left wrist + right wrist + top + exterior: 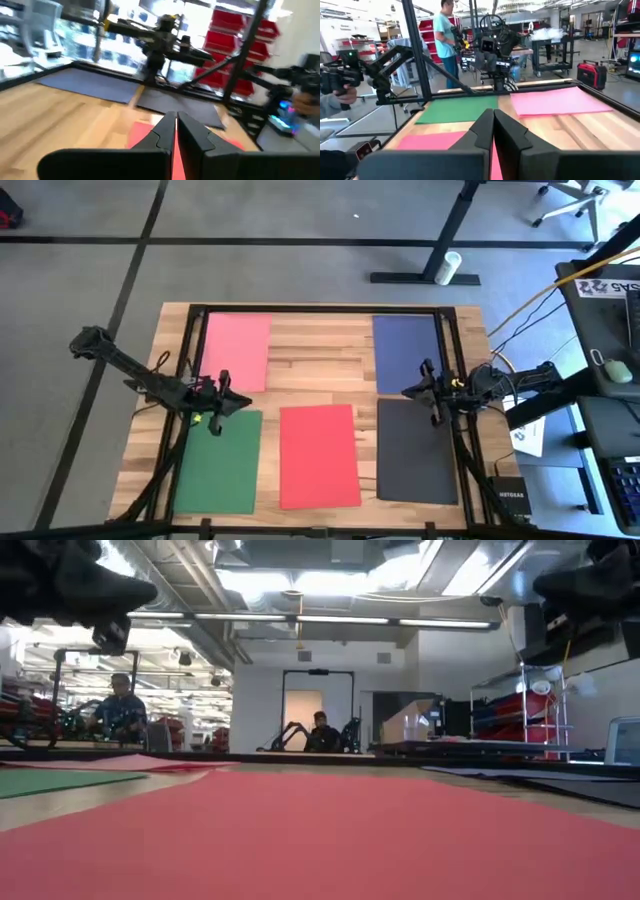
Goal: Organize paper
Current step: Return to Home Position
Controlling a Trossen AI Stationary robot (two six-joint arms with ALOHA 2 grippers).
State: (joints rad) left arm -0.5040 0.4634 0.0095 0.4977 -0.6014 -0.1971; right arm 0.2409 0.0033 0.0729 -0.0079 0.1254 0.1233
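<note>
Five sheets of paper lie flat on the wooden table: pink (pixel 237 351) at the far left, navy blue (pixel 407 353) at the far right, green (pixel 220 461) at the near left, red (pixel 318 455) in the near middle, dark grey (pixel 417 450) at the near right. My left gripper (pixel 243 402) hovers shut between the pink and green sheets, pointing toward the table's right. My right gripper (pixel 407 392) hovers shut between the navy and dark grey sheets, pointing left. Neither touches a sheet.
A black frame (pixel 320 309) runs along the table's edges. A white printed sheet (pixel 528 430) and a black box (pixel 508 498) sit off the right edge. People show in the room beyond the table (pixel 445 35). Bare wood (pixel 320 370) lies between the sheets.
</note>
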